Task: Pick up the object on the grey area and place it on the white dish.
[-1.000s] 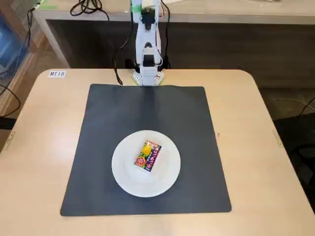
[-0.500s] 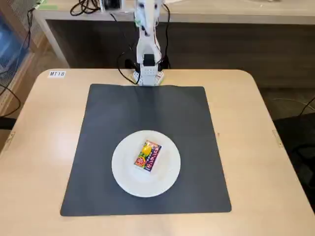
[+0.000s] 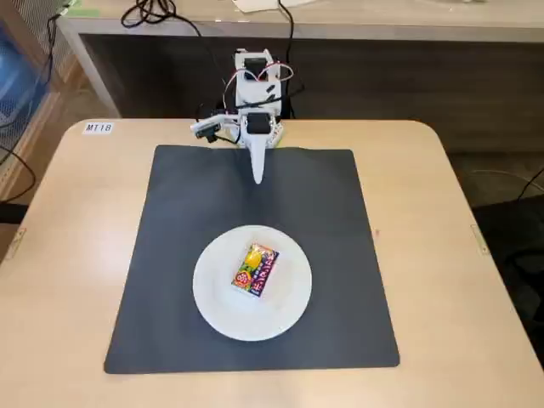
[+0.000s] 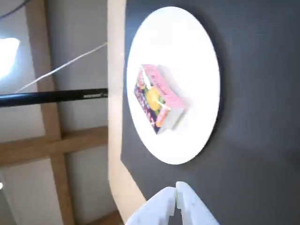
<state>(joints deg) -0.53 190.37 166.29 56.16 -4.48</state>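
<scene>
Gripper, jaws closed and empty, points down over the far edge of the grey area. The object lies on the white dish, nearer. Likely risk: a careless sweep knocking either.

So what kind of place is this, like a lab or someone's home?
Probably a lab or workshop bench, not a home: a labelled beige table with a grey mat, a small robot arm's shut gripper, and loose cables on the desk behind.

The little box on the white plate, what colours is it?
The box is printed mostly dark purple, yellow, red and pink; the fixed view shows it best.
</scene>
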